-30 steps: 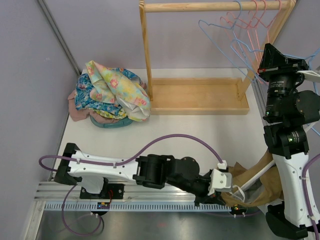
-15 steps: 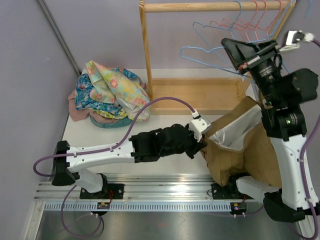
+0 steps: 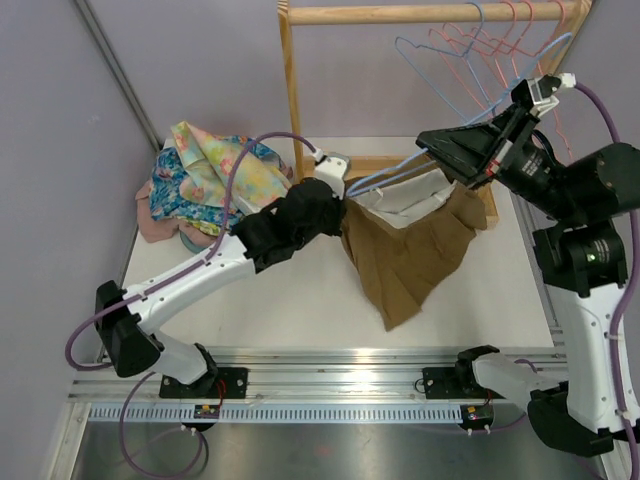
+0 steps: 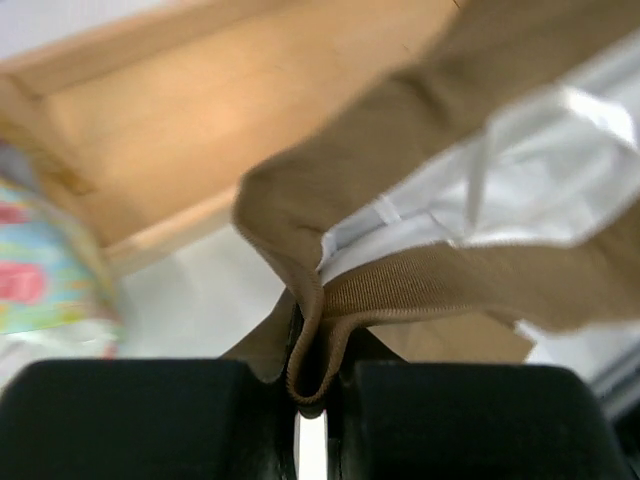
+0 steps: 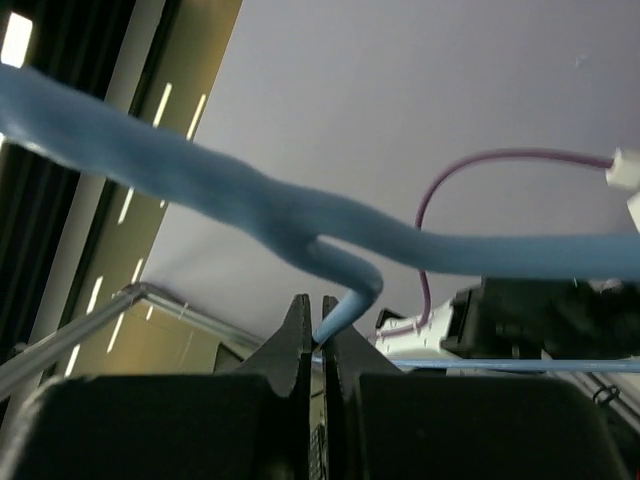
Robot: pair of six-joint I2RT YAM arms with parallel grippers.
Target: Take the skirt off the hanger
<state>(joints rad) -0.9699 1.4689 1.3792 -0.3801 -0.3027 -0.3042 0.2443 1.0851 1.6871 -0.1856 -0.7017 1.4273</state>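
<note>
Top external view, centre right: the brown cloth skirt (image 3: 405, 255), seemingly soft and light, dangles off the blue wire hanger (image 5: 200, 170). The left gripper (image 4: 312, 405) pinches its sturdier waistband, and the right gripper (image 5: 315, 335) clamps the hanger.

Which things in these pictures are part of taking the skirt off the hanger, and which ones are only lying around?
Part of the job:
- brown skirt, pinched at its waistband by the left gripper
- blue hanger, gripped by the right gripper

Just lying about:
- pile of colourful clothes
- wooden rack
- spare hangers on its rail
</note>
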